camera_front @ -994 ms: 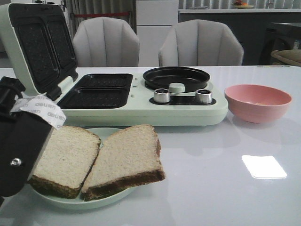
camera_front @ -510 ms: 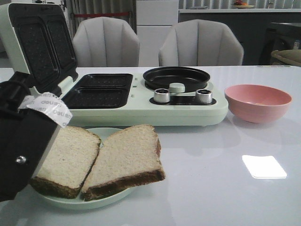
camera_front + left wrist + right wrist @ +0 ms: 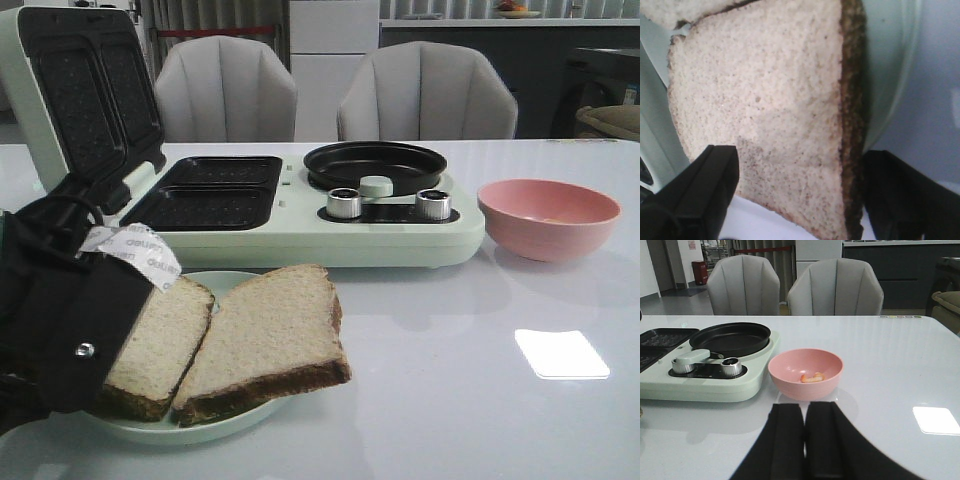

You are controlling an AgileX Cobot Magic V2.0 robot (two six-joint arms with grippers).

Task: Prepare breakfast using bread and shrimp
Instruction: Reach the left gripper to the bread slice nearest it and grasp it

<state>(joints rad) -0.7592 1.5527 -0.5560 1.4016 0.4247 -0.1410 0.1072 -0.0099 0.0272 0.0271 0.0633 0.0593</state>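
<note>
The left hand [image 3: 795, 195] is spread wide, one finger on each side of the nearer slice of bread [image 3: 765, 105], with nothing gripped yet. That slice lies on the pale green plate [image 3: 890, 85], its dark crust edge just inside one finger and clear of the second slice [image 3: 268, 335]. To do this well, I judge the hand should settle lower so both fingers bracket the crust edges, then close gently; soft crumb will crush or tear under a hard squeeze. Beyond the plate stands the open sandwich maker [image 3: 205, 195], its waffled wells bare. The right hand [image 3: 805, 440] hangs closed and empty, with the pink bowl [image 3: 805, 371] ahead of it holding the shrimp [image 3: 811, 377].
</note>
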